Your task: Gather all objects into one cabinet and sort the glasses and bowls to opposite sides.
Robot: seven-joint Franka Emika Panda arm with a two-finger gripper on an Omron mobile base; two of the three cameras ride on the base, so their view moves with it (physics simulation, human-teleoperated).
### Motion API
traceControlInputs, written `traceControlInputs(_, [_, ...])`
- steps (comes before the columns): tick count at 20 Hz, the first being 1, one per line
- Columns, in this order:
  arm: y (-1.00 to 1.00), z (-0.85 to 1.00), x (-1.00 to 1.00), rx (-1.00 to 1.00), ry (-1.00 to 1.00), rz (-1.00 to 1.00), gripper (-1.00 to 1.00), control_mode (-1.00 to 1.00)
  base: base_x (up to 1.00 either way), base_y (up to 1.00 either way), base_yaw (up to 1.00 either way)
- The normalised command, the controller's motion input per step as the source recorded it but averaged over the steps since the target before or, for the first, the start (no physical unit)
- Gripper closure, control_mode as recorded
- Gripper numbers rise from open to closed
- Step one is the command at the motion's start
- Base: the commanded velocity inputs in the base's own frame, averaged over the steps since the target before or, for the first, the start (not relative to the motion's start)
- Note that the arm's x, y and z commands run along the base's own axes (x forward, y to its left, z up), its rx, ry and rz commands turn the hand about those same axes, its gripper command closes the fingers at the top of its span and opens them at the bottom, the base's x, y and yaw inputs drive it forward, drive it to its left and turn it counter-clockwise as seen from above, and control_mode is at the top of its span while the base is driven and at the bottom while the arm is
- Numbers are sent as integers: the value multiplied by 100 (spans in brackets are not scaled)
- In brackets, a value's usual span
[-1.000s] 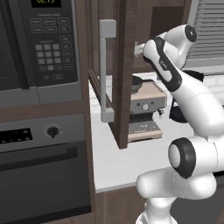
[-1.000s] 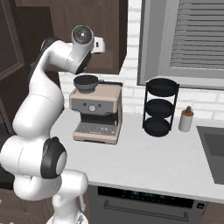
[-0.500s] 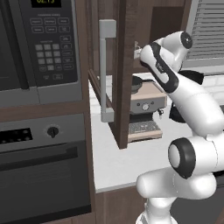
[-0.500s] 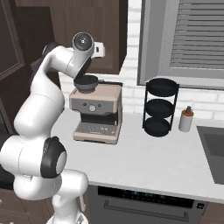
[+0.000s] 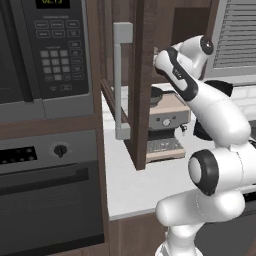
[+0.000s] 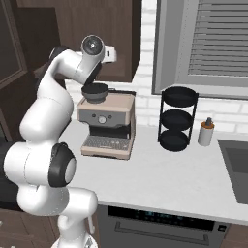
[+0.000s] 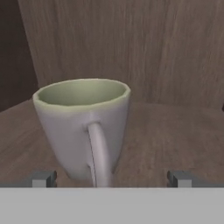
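A pale grey mug (image 7: 85,127) with a greenish-cream inside stands upright on the cabinet's wooden shelf (image 7: 175,135), its loop handle turned toward the hand camera. My gripper (image 7: 111,178) is open wide. Its two fingertips (image 7: 43,178) sit low on either side of the mug's base, apart from it. In the base views my arm reaches up into the dark brown wall cabinet (image 6: 104,24), behind its swung-open door (image 5: 142,75) with the long grey bar handle (image 5: 121,80). The bowl is on top of the coffee machine.
A coffee machine (image 6: 106,126) stands on the white counter (image 6: 169,179) right below the arm. A black three-tier rack (image 6: 178,118) and a small bottle (image 6: 206,133) stand to its right, and a sink (image 6: 237,164) lies at the far right. A microwave (image 5: 45,50) and oven (image 5: 50,190) are on the left.
The wrist has sunk slightly and edged further toward the cabinet opening. The jaws have stayed open.
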Motion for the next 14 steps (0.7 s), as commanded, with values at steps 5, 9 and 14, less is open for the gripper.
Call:
traceControlInputs(5, [7, 0, 4, 0, 0, 0, -100, -100, 0, 0, 0])
traceControlInputs(9, [3, 0, 0, 0, 0, 0, -100, -100, 0, 0, 0])
traceControlInputs(14, [6, 0, 11, 0, 0, 0, -100, -100, 0, 0, 0])
